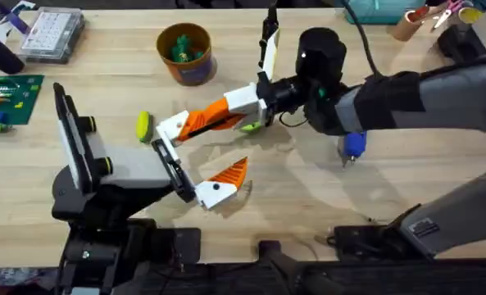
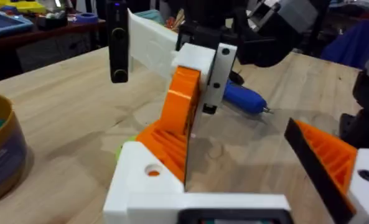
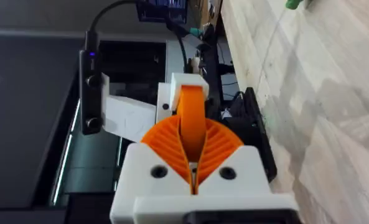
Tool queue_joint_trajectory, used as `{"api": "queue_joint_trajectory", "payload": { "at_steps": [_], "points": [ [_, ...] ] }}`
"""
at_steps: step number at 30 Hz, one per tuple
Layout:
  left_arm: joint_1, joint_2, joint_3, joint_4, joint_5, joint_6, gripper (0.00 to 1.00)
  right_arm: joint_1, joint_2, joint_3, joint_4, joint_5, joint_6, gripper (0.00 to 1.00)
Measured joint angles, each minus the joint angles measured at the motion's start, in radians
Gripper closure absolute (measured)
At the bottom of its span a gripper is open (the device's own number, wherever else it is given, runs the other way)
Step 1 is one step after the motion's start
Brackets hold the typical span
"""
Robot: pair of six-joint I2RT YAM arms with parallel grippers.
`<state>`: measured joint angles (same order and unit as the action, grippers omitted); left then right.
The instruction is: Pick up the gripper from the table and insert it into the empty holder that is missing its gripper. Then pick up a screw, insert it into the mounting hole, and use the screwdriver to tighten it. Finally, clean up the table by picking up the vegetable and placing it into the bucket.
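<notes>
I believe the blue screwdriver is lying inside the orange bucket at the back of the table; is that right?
Not quite. In the overhead view the blue screwdriver lies on the table under the right arm, apart from the bucket, which holds something green.

Robotics lab/workshop bench. Light wooden tabletop [image 1: 406, 188] with a clear compartmented parts box [image 1: 52, 34], a green circuit board [image 1: 11, 92], a blue-handled screwdriver [image 1: 353, 146] and loose cables [image 1: 365, 45]. Left wrist view: more cluttered tables [image 2: 22, 34] in the room behind. Right wrist view: a dark monitor [image 3: 162, 10] behind.
</notes>
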<state>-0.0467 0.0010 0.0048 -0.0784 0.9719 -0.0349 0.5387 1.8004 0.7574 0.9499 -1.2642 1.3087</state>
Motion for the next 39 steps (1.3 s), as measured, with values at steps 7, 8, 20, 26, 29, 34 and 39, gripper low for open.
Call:
{"api": "queue_joint_trajectory", "payload": {
  "at_steps": [7,8,20,26,29,34,39],
  "points": [
    [0.0,0.0,0.0,-0.003,0.03,0.0,0.016,0.01,0.0,0.0,-0.001,0.002,0.0,0.985],
    [0.0,0.0,0.0,-0.004,0.032,0.0,0.016,0.015,0.0,0.0,-0.001,0.007,0.0,0.985],
    [0.004,0.0,0.0,-0.004,0.028,-0.007,0.016,0.045,0.0,0.003,0.0,0.063,0.0,0.986],
    [0.006,0.0,0.0,-0.003,0.026,-0.006,0.016,0.047,0.0,0.007,-0.002,0.071,0.0,0.984],
    [0.006,0.0,0.0,-0.003,0.026,-0.007,0.016,0.047,0.0,0.007,-0.002,0.072,0.0,0.985],
    [0.006,0.0,0.0,-0.003,0.026,-0.006,0.016,0.047,0.0,0.007,-0.002,0.073,0.0,0.984],
    [0.006,0.0,0.0,-0.003,0.026,-0.007,0.016,0.048,0.0,0.007,-0.002,0.074,0.0,0.988]
  ]
}}
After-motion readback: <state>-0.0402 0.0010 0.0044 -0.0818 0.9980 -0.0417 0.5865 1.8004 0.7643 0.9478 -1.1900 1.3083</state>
